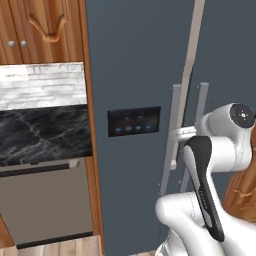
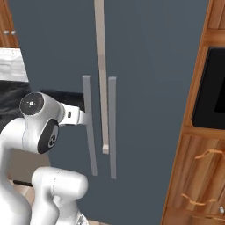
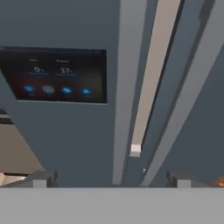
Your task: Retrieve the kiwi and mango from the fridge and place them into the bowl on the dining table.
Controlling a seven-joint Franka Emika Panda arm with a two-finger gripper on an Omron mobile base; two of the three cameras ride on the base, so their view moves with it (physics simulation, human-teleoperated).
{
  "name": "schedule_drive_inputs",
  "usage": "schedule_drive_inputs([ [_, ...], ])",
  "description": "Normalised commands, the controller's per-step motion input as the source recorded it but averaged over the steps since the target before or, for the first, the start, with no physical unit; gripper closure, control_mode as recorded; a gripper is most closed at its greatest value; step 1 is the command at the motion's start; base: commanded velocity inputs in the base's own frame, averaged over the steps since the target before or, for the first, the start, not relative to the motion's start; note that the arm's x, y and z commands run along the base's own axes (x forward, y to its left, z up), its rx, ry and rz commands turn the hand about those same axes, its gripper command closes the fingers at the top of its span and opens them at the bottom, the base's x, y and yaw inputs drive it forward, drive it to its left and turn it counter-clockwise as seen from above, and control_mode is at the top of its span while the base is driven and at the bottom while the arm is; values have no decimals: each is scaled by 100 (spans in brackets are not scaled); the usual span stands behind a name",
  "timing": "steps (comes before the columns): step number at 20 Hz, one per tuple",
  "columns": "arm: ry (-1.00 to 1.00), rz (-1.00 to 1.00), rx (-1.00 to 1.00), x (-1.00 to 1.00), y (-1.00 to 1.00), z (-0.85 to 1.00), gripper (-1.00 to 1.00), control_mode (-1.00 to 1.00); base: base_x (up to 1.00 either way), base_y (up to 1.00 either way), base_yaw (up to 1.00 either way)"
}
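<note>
The fridge [image 1: 135, 75] is seen shut, its two slate-grey doors closed with the long pale strip [image 2: 102, 79] running down between them and the two grey handles [image 2: 88, 127] standing on either side of that strip. The black blue-lit panel [image 1: 134, 121] is set on the left door, just left of the handles. The gripper [image 3: 111, 178] is held close before the door, level with about the middle of the handles; in the hand view its two tips are spread wide, one at each side of the bottom edge, and nothing is held between them. From the right base view the hand is seen reaching toward the left handle, and touching cannot be told apart from being just beside it. In the hand view both handles lie between the tips, so which one is aimed at cannot be settled. The kiwi and mango are presumably behind the closed doors, hidden from every camera. The task is judged to be at its very start: the door is not yet opened, no fruit is fetched, and nothing is placed. What is left is the whole of it: a handle is to be gripped, the door pulled open, each fruit taken out, carried to the table and dropped in the bowl.
</note>
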Motion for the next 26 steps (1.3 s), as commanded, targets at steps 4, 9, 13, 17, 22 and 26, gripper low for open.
schedule_drive_inputs([
  [4,0,0,0,0,0,0,-100,100,-63,-32,0],
  [9,0,0,0,0,0,0,-100,100,-44,-42,0],
  [13,0,0,0,0,0,0,-100,100,-30,-44,-1],
  [17,0,0,0,0,0,0,-100,100,-9,-29,0],
  [22,0,0,0,8,0,0,-100,-100,1,-2,0],
  [26,0,0,0,79,0,0,-100,-100,0,0,0],
])
